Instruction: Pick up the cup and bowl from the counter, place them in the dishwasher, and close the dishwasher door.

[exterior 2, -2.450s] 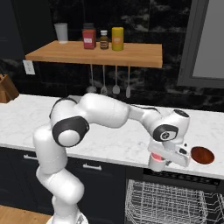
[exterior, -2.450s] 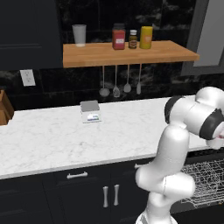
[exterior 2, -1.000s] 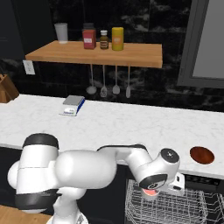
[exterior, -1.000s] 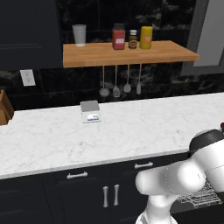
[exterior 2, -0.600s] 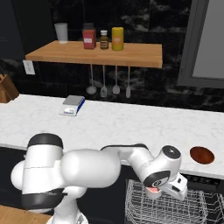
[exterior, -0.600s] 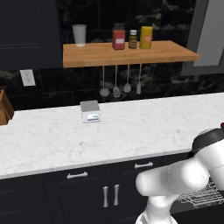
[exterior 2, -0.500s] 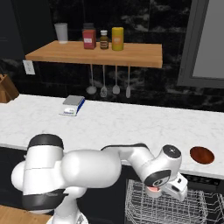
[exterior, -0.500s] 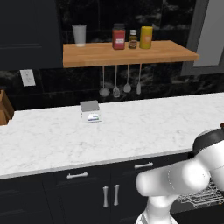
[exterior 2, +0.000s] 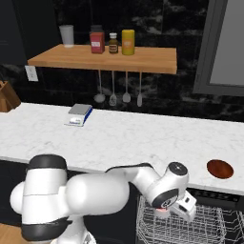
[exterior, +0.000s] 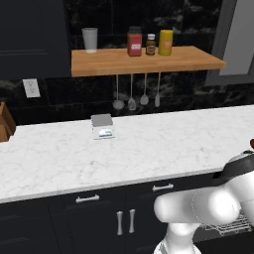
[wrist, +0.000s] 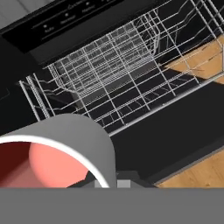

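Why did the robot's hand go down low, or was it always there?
Yes, it moved. The tool was up beside the bowl on the counter; now it hangs below the counter's edge, over the wire rack.

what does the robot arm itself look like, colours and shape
The arm is built of smooth, glossy white rounded segments, bulbous at the joints, with dark grey to black caps and bands where the segments meet. The reddish colour near the wrist is the inside of the cup in the gripper. The end effector is a small white block. No cables are visible.
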Available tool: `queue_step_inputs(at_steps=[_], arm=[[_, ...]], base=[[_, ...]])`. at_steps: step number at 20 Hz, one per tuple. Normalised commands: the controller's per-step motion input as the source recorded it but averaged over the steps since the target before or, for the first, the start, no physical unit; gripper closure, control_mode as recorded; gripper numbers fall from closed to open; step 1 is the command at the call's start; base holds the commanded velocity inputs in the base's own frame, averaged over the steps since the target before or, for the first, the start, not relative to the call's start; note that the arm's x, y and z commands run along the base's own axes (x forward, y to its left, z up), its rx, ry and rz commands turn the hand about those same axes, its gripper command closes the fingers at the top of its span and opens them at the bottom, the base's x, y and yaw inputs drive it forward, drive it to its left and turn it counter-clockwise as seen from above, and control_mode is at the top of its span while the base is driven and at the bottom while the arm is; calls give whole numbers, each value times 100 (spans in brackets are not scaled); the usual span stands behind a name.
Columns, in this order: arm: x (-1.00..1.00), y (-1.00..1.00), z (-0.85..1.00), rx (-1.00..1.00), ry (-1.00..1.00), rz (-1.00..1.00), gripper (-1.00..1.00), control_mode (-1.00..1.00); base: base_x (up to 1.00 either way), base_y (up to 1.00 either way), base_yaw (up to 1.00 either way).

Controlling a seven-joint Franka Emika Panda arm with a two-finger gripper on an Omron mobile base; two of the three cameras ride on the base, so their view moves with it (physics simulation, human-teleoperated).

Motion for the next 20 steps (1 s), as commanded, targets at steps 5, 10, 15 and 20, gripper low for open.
queue_step_inputs(at_steps=[5,10,15,20], arm=[[-11,27,-63,-4,-8,0,100,-100],[-3,21,-35,-4,-11,0,100,-100],[0,12,-19,0,-9,0,100,-100],[18,-1,0,0,-5,0,100,-100]], base=[[0,0,0],[0,0,0],[0,0,0],[0,0,0]])
